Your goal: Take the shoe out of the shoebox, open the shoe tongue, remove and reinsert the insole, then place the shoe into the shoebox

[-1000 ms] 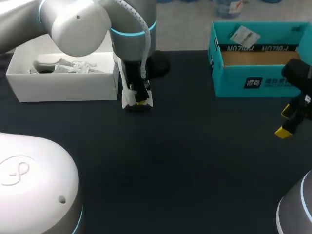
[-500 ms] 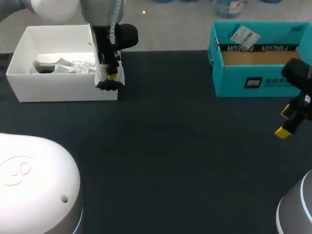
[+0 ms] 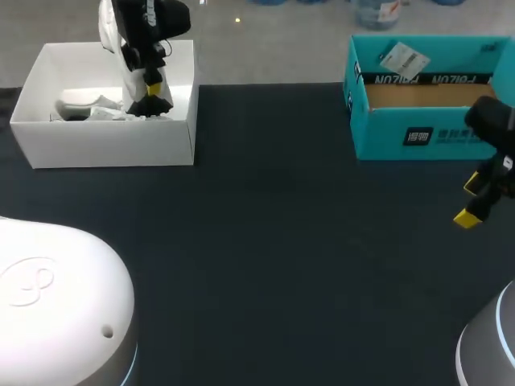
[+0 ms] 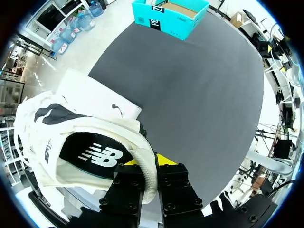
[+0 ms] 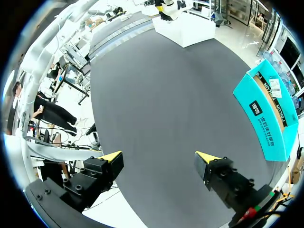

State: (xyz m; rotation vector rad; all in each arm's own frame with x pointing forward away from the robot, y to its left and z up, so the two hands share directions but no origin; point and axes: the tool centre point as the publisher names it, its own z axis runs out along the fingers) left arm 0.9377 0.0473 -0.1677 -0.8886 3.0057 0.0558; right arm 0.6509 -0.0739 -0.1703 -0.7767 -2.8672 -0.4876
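One white box (image 3: 105,146), one teal box (image 3: 386,135) (one shoe (image 4: 88,129) in left hand (image 4: 149,162)).

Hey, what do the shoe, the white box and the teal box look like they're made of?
The shoe looks like white woven fabric, judging by its soft, folded collar, with a smooth black insole inside. The white box is probably matte cardboard, with thin straight walls. The teal box is printed cardboard, its bare brown inside showing.

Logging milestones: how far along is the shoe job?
Not done yet: shoe is still out, its insole lies inside it. In hand: left gripper is shut on the shoe's collar, above the white shoebox. Left: lower it in and release. The right gripper is open, empty.
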